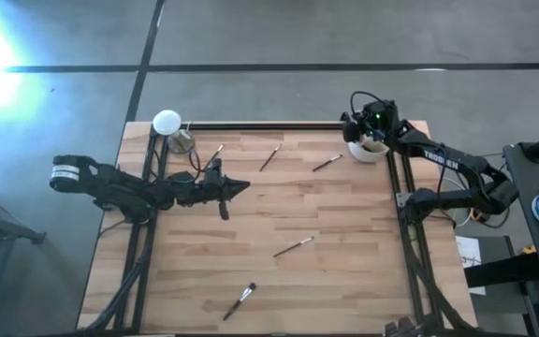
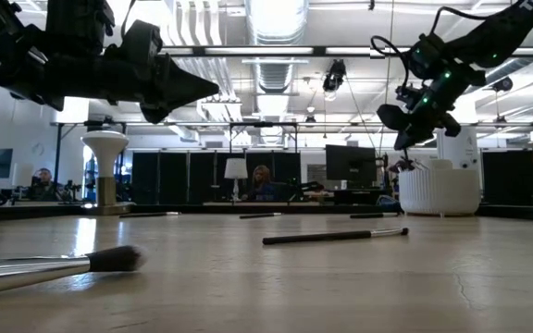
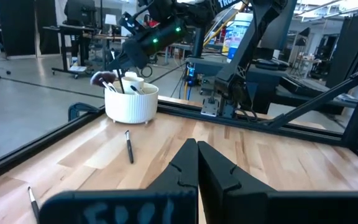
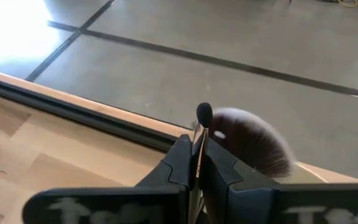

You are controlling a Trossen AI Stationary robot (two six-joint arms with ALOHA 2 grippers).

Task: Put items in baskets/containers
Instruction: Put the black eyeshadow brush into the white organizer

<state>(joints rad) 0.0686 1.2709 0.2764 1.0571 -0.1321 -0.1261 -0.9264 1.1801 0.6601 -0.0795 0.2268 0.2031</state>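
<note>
**Right claw holds a brush over the cup**

The right gripper (image 4: 197, 163) hangs just above the white cup (image 1: 368, 152), pinching a thin brush (image 4: 202, 118). The left gripper (image 1: 241, 186), closed and empty, hovers well away from the cup. Five brushes lie on the table (image 1: 344, 281), one (image 1: 327, 163) near the cup.

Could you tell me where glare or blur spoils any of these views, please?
High view: a white glare patch burns out the floor at the upper left, while the table stays evenly lit. Low view: the nearest brush is soft and out of focus, and ceiling lights bloom. Right wrist view: the fluffy brush head is blurred, with glare at one corner.
</note>
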